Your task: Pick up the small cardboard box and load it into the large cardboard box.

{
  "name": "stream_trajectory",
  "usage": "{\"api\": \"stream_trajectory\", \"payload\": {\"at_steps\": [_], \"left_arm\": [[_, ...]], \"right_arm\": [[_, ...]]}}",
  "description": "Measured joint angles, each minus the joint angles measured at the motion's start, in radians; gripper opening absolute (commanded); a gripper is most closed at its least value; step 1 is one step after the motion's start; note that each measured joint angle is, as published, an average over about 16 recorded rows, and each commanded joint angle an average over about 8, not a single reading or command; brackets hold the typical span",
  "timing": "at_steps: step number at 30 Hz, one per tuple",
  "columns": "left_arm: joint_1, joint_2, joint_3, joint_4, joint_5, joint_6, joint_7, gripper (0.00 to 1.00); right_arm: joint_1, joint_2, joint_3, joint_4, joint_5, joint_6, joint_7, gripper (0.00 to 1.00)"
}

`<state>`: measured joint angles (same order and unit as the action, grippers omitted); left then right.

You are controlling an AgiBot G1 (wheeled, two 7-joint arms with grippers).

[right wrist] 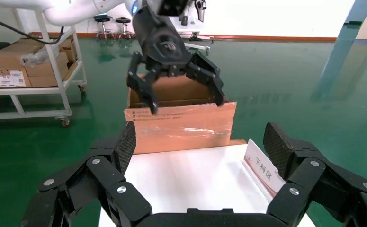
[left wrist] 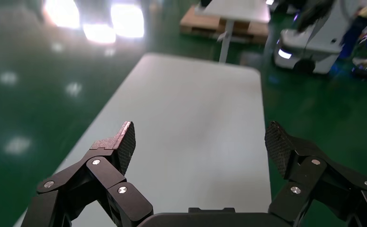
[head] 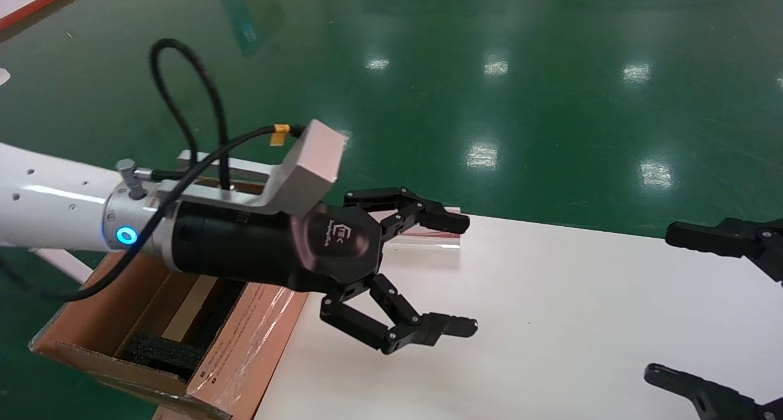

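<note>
No small cardboard box visible | left gripper (head: 468, 275) wide open, empty, large cardboard box (head: 238, 340) behind it | right gripper (right wrist: 198, 142) open, empty | loading status unclear

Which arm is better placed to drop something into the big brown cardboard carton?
Left. The open left gripper hangs beside the large cardboard box; the open right gripper is farther along the white table. The small cardboard box is not in view.
</note>
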<state>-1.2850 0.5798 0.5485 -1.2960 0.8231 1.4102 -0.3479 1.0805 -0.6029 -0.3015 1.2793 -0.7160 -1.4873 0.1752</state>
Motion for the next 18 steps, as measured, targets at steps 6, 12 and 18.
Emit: {"api": "stream_trajectory", "payload": {"at_steps": [6, 12, 18], "left_arm": [[0.121, 0.018, -0.155, 0.007, -0.053, 0.049, 0.092, 1.00], [0.191, 0.029, -0.244, 0.011, -0.084, 0.078, 0.146, 1.00], [0.210, 0.031, -0.268, 0.013, -0.093, 0.086, 0.161, 1.00]], "right_arm": [[0.000, 0.000, 0.000, 0.000, 0.000, 0.000, 0.000, 1.00], [-0.001, 0.000, 0.001, 0.000, -0.001, 0.000, 0.001, 1.00], [-0.001, -0.001, 0.003, 0.000, -0.002, -0.001, 0.002, 1.00]]}}
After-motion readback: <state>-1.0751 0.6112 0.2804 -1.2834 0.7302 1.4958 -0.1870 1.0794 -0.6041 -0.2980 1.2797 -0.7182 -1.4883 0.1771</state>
